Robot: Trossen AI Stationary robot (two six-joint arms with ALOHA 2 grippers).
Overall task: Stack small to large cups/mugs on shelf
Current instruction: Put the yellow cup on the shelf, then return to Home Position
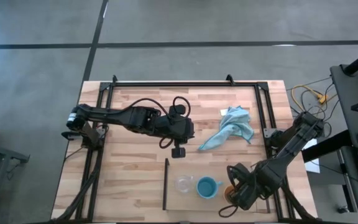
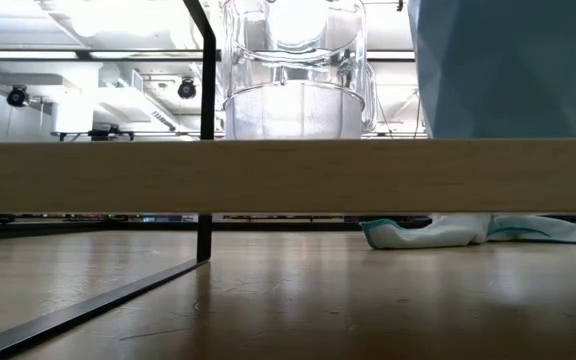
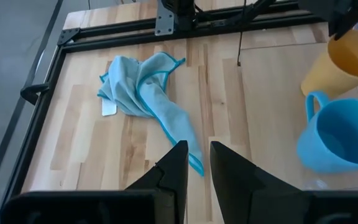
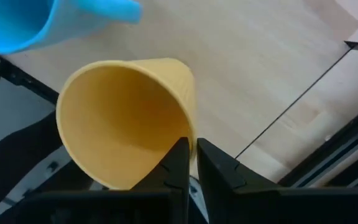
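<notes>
A clear cup [image 1: 184,184] and a light blue mug [image 1: 207,186] stand side by side near the table's near edge. In the low view the clear cup [image 2: 293,70] and the mug [image 2: 513,70] rest on a level wooden board [image 2: 288,175] by the shelf's dark upright rod [image 2: 206,130]. My right gripper [image 1: 234,188] is just right of the mug, shut on the yellow-orange cup [image 4: 123,118]. My left gripper [image 1: 179,150] is at mid-table, empty, its fingers a narrow gap apart [image 3: 197,155]. My right gripper pinches the yellow-orange cup's rim [image 4: 190,134], one finger inside the mouth [image 4: 176,171] and one outside the wall [image 4: 219,174]. The cup is tilted, its mouth turned toward the wrist. It also shows tilted behind the mug in the left wrist view [image 3: 340,62], where the mug hides its bottom.
A light blue cloth [image 1: 232,127] lies crumpled at the table's far right, beyond my left gripper. A black frame [image 1: 185,83] runs around the tabletop. The shelf's end rod [image 1: 165,183] lies left of the clear cup.
</notes>
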